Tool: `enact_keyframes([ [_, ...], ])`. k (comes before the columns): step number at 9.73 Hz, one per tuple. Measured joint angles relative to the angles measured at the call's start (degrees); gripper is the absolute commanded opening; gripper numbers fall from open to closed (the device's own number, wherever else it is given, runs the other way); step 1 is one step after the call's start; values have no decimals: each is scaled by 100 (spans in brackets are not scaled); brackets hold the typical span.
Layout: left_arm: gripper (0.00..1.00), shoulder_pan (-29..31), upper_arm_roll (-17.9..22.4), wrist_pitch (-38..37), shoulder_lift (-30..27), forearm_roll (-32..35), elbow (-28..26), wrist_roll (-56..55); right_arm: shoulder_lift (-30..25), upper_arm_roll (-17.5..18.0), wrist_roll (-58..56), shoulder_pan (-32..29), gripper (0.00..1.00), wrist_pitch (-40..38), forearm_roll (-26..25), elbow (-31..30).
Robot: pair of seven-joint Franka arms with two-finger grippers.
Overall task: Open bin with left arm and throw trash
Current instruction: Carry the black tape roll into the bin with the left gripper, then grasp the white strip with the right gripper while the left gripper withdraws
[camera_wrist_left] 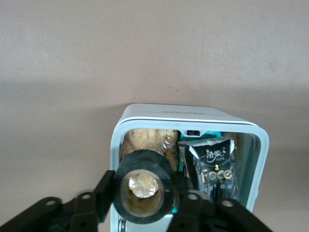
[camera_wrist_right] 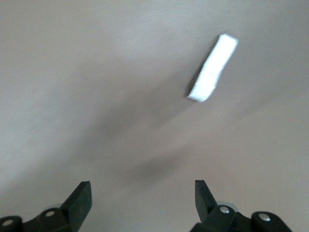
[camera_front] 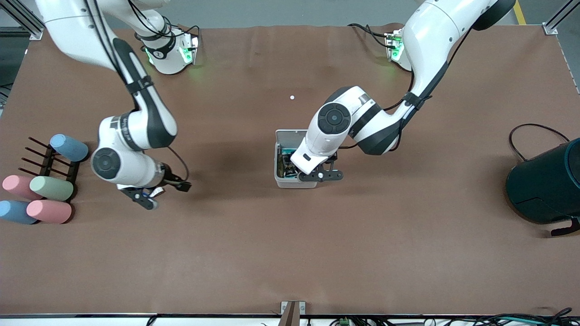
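Note:
The white-grey bin (camera_front: 277,174) stands open in the middle of the table. My left gripper (camera_front: 317,175) is over the bin's opening (camera_wrist_left: 189,113), letting go of the black tape ring with the tan core (camera_wrist_left: 143,193), a finger (camera_wrist_left: 103,193) on each side of it. The black printed packet (camera_wrist_left: 215,169) stands inside the bin beside a clear crumpled wrapper (camera_wrist_left: 147,140). My right gripper (camera_front: 151,198) is open and empty low over the table toward the right arm's end. The short white strip (camera_wrist_right: 213,67) lies on the mat just ahead of its fingers (camera_wrist_right: 82,195).
Pastel cylinders (camera_front: 50,187) lie on and beside a black rack (camera_front: 45,163) at the right arm's end. A large dark teal cylinder (camera_front: 546,183) with a black cable lies at the left arm's end. A tiny white speck (camera_front: 292,97) lies nearer the bases than the bin.

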Motion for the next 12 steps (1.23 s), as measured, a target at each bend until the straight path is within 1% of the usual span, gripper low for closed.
enact_keyframes([
  [2, 100, 9, 3, -1, 2, 91, 5, -6, -9, 3, 15, -260, 99, 687, 0, -392],
  [5, 100, 193, 6, -2, -13, 110, 60, -4, 1, 0, 139, -629, 99, 1284, 4, -548],
  [6, 100, 265, 7, -8, -31, 116, 81, -1, 55, -1, 426, -708, 99, 1565, 4, -603],
  [7, 100, 401, 11, -79, -120, 119, 119, -2, 162, 1, 705, -722, 99, 1798, 2, -644],
  [8, 100, 680, -10, -262, -296, 120, 157, 94, 296, 10, 845, -712, 99, 1894, 2, -656],
  [9, 100, 1086, -88, -587, -519, 107, 216, 473, 400, 15, 907, -706, 81, 1921, 2, -663],
  [10, 100, 1553, -233, -1061, -732, 63, 350, 998, 468, 8, 934, -707, 31, 1923, 2, -669],
  [11, 100, 1975, -383, -1598, -904, 14, 556, 1532, 518, -2, 954, -714, 3, 1904, 2, -672],
  [12, 100, 2306, -492, -2030, -1053, -2, 748, 2013, 528, -12, 964, -718, 0, 1858, 2, -669],
])
